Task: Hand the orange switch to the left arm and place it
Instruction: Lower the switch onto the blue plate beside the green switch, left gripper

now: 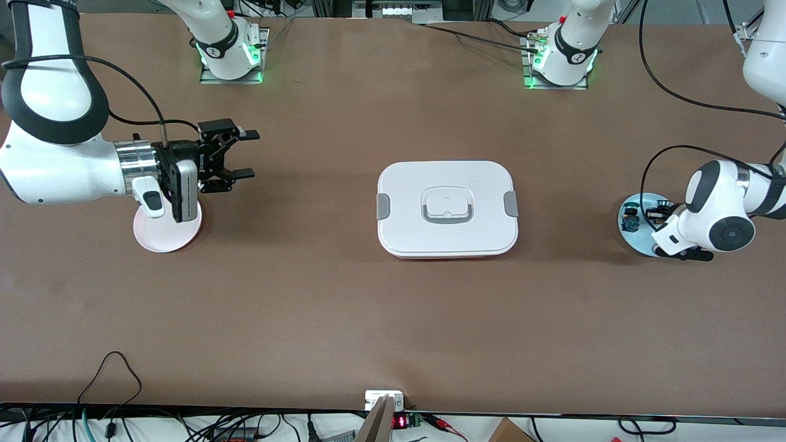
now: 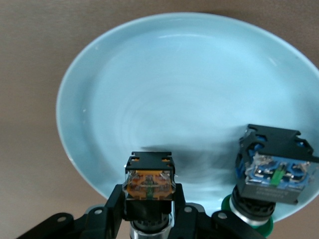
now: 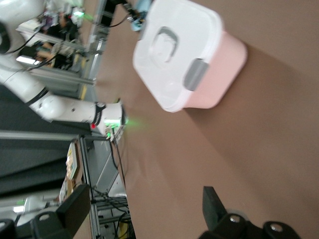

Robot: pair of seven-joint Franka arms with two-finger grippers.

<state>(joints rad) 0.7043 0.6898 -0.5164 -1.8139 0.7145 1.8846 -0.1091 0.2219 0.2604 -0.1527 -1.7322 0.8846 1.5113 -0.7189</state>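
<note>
The orange switch [image 2: 149,181] stands on a light blue plate [image 2: 174,89] at the left arm's end of the table. My left gripper [image 2: 149,199] is shut on its black collar, one finger on each side. In the front view the left gripper [image 1: 656,215] is low over that plate [image 1: 635,240] and partly hides the switch. The white box [image 1: 447,209] sits mid-table and also shows in the right wrist view [image 3: 174,55]. My right gripper [image 1: 250,153] is open and empty, held slanting down above the table toward the right arm's end, pointing at the box; it shows in its wrist view [image 3: 144,209].
A blue-green switch [image 2: 274,172] stands on the same blue plate beside the orange one, seen in the front view too [image 1: 629,216]. A pink plate [image 1: 166,236] lies under the right arm's wrist. Brown table spreads around the box.
</note>
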